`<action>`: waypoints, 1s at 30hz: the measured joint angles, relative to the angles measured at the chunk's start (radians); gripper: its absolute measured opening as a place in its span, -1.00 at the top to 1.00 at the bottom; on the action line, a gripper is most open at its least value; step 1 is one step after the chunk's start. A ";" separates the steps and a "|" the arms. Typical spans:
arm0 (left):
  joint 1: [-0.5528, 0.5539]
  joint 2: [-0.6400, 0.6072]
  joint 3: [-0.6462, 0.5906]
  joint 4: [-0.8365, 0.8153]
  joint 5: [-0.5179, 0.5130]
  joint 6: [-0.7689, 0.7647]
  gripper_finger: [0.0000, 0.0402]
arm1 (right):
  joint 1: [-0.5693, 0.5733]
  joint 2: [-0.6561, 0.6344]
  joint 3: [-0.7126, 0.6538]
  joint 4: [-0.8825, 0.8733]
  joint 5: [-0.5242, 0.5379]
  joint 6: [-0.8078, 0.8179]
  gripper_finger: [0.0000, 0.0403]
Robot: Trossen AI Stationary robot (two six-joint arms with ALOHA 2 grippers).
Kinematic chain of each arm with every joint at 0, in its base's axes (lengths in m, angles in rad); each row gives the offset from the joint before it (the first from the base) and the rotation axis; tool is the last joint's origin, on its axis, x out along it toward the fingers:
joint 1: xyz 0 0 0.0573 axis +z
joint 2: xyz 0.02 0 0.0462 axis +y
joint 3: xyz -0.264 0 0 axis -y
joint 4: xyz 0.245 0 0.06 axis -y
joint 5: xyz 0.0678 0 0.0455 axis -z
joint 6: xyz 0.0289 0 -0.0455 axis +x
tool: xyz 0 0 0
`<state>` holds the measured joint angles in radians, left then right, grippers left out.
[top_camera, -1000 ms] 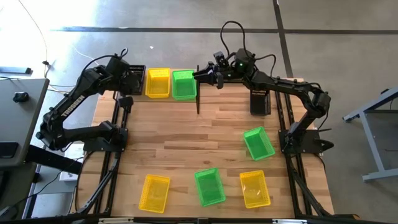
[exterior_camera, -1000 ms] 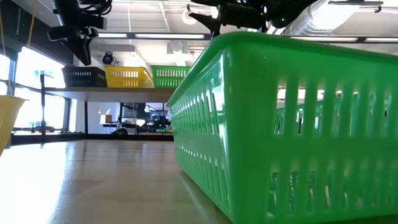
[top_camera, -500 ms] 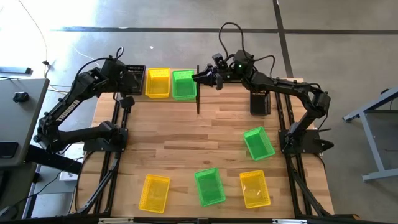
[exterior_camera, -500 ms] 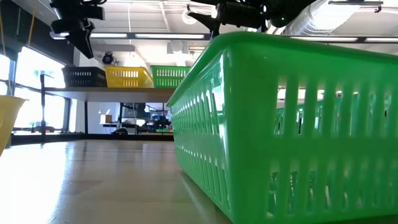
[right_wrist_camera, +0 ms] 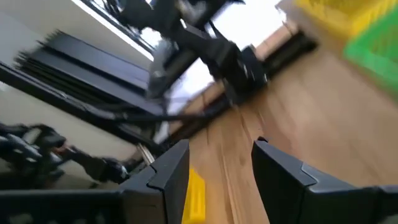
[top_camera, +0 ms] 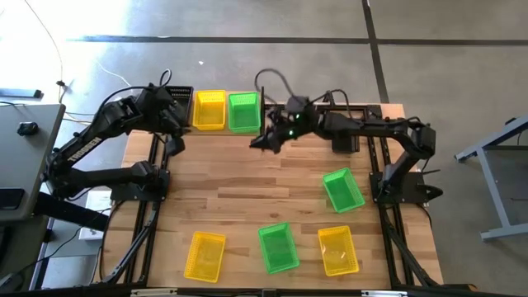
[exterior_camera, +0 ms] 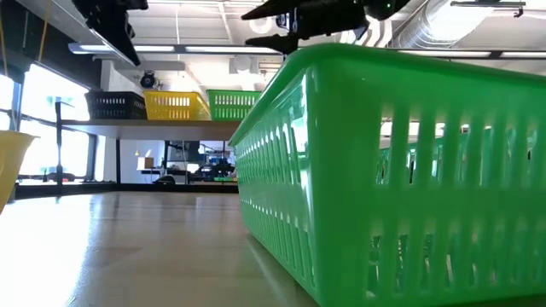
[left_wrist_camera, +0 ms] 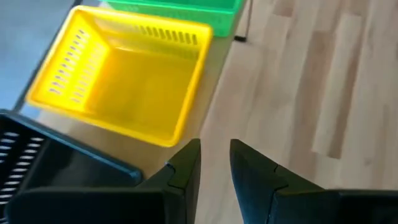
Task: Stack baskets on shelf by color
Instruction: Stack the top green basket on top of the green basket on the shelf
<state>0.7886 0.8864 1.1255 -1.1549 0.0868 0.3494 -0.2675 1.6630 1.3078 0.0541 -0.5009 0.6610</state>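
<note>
Baskets up front first: three are lined along the near edge of the table, a yellow basket [top_camera: 205, 254], a green basket [top_camera: 278, 247] and a second yellow basket [top_camera: 338, 249]. A bit further in, on the right side, sits another green basket [top_camera: 342, 189], slightly skewed. None of these four is touched by anything.

Mid-table is bare wood, and the right gripper [top_camera: 257, 141] hangs over it just in front of the shelf [exterior_camera: 162, 125]. Its fingers are spread with nothing between them. A black basket [top_camera: 344, 134] sits by the right arm's far corner, partly covered by the arm.

At the far edge, the shelf carries three baskets side by side: the shelf's black basket [exterior_camera: 116, 105], the shelf's yellow basket [exterior_camera: 176, 105] and the shelf's green basket [exterior_camera: 235, 104]. The left gripper [left_wrist_camera: 215, 163] is above the black/yellow end, fingers only a narrow gap apart and holding nothing.

So my read: one basket of each color is placed, basically the bottom layer. At least five are left to stack, and I only count two black ones in view.
</note>
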 joint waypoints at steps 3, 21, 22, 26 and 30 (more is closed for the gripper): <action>-0.045 0.000 0.000 0.000 0.000 -0.034 0.62 | 0.061 0.000 0.000 -0.091 0.062 0.000 0.22; -0.302 0.004 0.000 0.022 0.000 -0.141 0.62 | 0.312 0.000 0.000 -0.783 0.523 0.231 0.22; -0.310 0.004 0.000 0.033 0.000 -0.141 0.62 | 0.320 0.000 0.000 -0.812 0.530 0.246 0.22; -0.337 0.004 0.000 0.066 -0.001 -0.150 0.62 | 0.349 0.000 0.000 -0.881 0.568 0.283 0.22; -0.358 0.004 0.000 0.074 -0.002 -0.167 0.62 | 0.370 0.000 0.000 -0.971 0.604 0.322 0.22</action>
<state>0.4306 0.8902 1.1255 -1.0805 0.0853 0.1827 0.1024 1.6630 1.3075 -0.9166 0.1035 0.9830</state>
